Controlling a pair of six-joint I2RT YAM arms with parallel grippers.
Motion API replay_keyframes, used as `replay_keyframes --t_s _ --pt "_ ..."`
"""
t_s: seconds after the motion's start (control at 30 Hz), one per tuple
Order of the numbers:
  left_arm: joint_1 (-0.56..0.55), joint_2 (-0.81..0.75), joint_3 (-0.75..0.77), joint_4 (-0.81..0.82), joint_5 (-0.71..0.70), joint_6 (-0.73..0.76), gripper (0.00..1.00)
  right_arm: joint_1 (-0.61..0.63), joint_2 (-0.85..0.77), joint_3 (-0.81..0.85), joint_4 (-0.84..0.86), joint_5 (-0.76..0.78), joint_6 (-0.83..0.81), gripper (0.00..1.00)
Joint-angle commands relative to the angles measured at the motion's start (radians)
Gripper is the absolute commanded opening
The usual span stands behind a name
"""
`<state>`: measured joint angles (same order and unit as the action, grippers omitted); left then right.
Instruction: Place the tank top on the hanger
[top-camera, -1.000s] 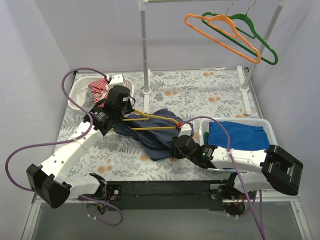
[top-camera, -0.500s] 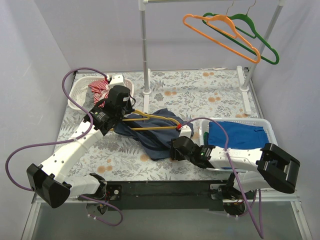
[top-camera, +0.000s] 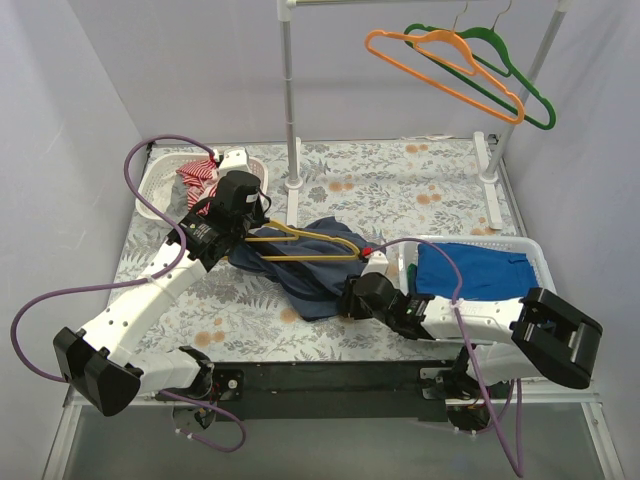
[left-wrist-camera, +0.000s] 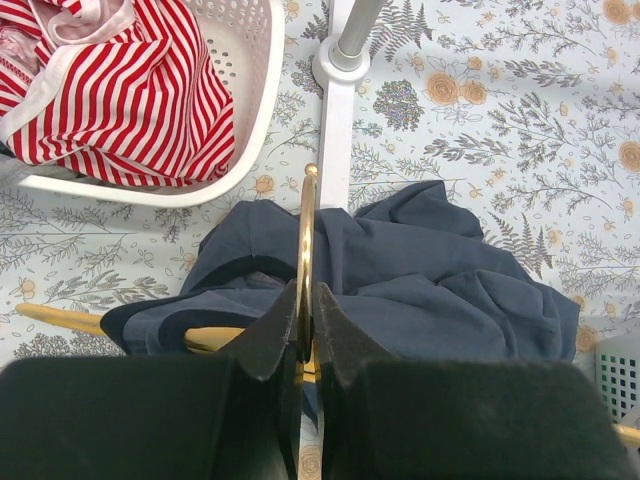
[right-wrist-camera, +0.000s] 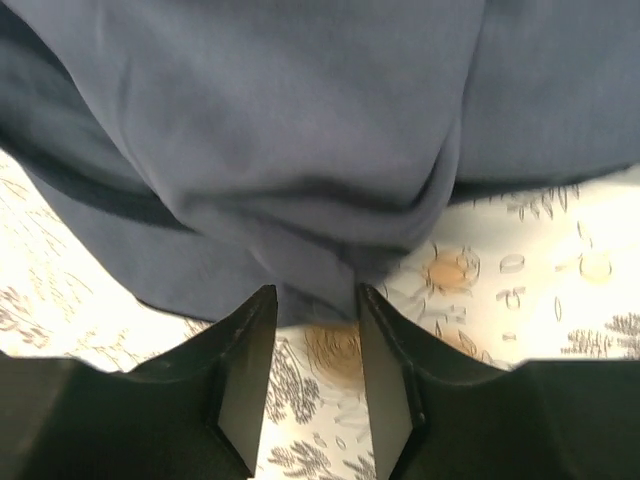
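Note:
The navy tank top (top-camera: 305, 282) lies crumpled mid-table with the yellow hanger (top-camera: 300, 256) partly inside it. My left gripper (top-camera: 262, 232) is shut on the hanger's metal hook (left-wrist-camera: 305, 240). One yellow arm pokes out of the fabric at the left (left-wrist-camera: 55, 318), and the tank top (left-wrist-camera: 430, 285) lies just beyond the fingers. My right gripper (top-camera: 347, 300) is low at the tank top's near right edge. In the right wrist view it (right-wrist-camera: 315, 305) is open, and the hem of the tank top (right-wrist-camera: 300, 150) reaches in between the fingertips.
A white basket (top-camera: 155, 180) with a red-and-white striped cloth (left-wrist-camera: 130, 90) stands at the back left. A white basket (top-camera: 535, 250) with a royal-blue cloth (top-camera: 470, 268) is at the right. The rack pole (top-camera: 290, 100) stands behind, and an orange hanger (top-camera: 440, 60) and a green hanger (top-camera: 520, 85) hang above.
My right gripper has shifted a little at the tank top's near edge. The hanger's right end has slid slightly right. The left arm has not moved.

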<state>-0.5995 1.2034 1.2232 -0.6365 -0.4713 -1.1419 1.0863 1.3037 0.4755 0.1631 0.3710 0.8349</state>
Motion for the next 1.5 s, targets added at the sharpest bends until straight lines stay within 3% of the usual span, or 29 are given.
replay_keyframes --t_s 0.0,0.1,0.3,0.5,0.87,1.13,1.47 --pt "0.003 -0.022 -0.002 0.009 -0.027 0.004 0.0 -0.055 -0.006 -0.035 0.171 -0.061 0.02 0.31" --pt "0.003 -0.03 0.001 0.003 -0.041 0.004 0.0 -0.091 -0.053 -0.072 0.17 -0.09 0.024 0.02" --pt "0.003 -0.071 -0.024 0.014 -0.056 0.037 0.0 -0.25 -0.282 -0.185 0.158 -0.213 0.004 0.01" --pt "0.003 -0.108 -0.068 0.024 -0.069 0.045 0.0 -0.341 -0.362 -0.112 0.021 -0.326 -0.088 0.01" --pt "0.003 -0.074 -0.076 0.029 -0.099 -0.01 0.0 -0.356 -0.438 0.087 -0.162 -0.454 -0.169 0.01" --pt "0.003 -0.036 -0.056 0.021 -0.122 -0.027 0.0 -0.356 -0.458 0.109 -0.215 -0.549 -0.191 0.01" --pt "0.003 -0.031 -0.05 0.018 -0.121 -0.013 0.0 -0.356 -0.471 0.199 -0.295 -0.492 -0.229 0.01"
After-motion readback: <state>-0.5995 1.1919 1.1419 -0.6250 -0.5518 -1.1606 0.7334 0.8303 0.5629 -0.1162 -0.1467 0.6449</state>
